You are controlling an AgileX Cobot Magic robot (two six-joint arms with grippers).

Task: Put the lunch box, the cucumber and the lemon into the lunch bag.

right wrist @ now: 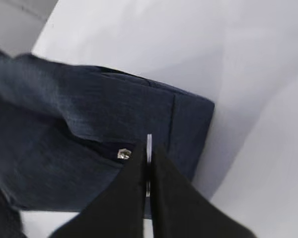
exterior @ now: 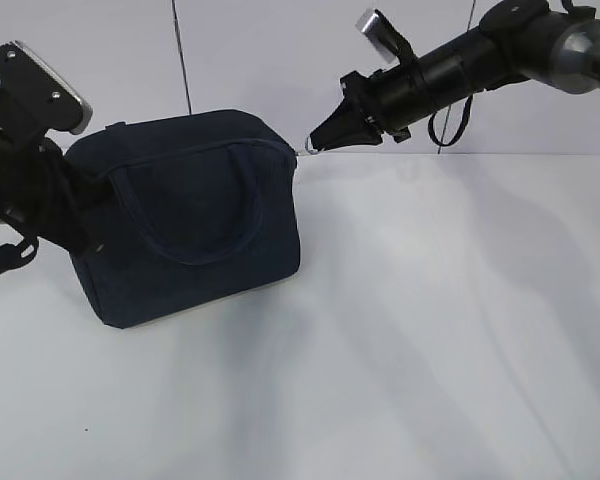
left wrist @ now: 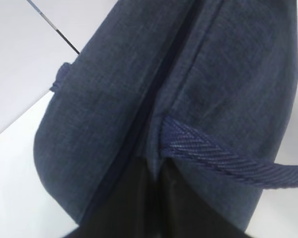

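Lunch bag [exterior: 195, 225] sits tilted on the white table [exterior: 430, 330], zipper apparently shut. At its right top corner the right gripper [exterior: 318, 146] has its fingers clamped on the metal ring pull [right wrist: 149, 148]; at its left end the left gripper [left wrist: 156, 171] pinches fabric by a handle [left wrist: 223, 158]. Thin ring could slip free, or the bag lift and tip if the left hold gives.

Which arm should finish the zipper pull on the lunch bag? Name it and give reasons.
Right. Its tool is shut on the metal ring pull at the lunch bag's top corner. The left tool is pinching fabric at the far end, bracing the bag.
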